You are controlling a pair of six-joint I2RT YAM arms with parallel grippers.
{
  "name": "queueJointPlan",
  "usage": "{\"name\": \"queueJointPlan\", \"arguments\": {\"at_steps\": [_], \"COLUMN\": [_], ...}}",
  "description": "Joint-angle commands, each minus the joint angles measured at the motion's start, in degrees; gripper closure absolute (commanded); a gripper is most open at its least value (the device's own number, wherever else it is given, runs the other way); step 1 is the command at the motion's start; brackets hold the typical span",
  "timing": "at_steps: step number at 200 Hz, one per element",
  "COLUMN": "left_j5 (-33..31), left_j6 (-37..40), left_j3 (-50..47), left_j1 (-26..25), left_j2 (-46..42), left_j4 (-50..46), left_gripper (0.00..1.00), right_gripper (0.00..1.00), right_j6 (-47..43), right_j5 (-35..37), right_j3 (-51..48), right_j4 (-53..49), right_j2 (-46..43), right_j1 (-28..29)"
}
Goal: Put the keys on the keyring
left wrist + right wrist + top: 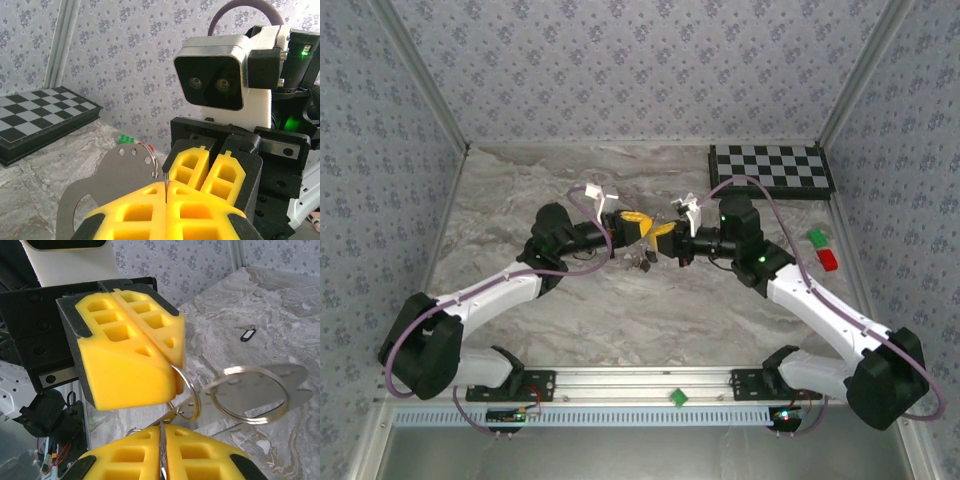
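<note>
Currently the left gripper (172, 357) has its jaws closed on the edge of the keyring (196, 392), held above the desk (260, 300). The jaws of the right gripper (163, 440) are pressed together on a thin metal piece (161, 426), probably one of the keys (642, 262), just under the ring. Both grips are very shallow, so I think a small push can twist the ring or let the piece drop to the desk.

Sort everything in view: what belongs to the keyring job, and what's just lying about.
Job: keyring, pinched in the left end effector; loose keys on the table.
Lying about: chessboard, green block, red block, small green piece.
</note>
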Motion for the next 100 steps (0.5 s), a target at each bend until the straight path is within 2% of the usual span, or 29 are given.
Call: {"name": "queueJointPlan", "arguments": {"at_steps": [1,37,58,100], "left_j5": [2.2,2.0,-0.1,-2.5], "left_j6": [-1.5,-2.5,-2.1,-2.2], "left_j3": [0.4,0.7,0.4,0.6], "left_j1": [-0.8,-0.7,-0.8,-1.0], "left_j2": [0.6,1.9,1.2,0.7], "left_j4": [5.2,6.1,5.8,5.5], "left_gripper": [1.0,1.0,1.0,1.0], "right_gripper": [0.9,0.89,0.77,0.75], "right_j6": [-1.0,0.3,1.0,1.1], "right_j5": [1.6,0.3,1.8,11.1], "right_j3": [-0.6,-1.1,-2.1,-5.8], "right_j4": [2.6,3.4,3.2,5.1], "right_j2": [-2.8,-3.4,-4.5,-7.8], "right_j1": [-1.0,-2.5,-2.5,1.8]}}
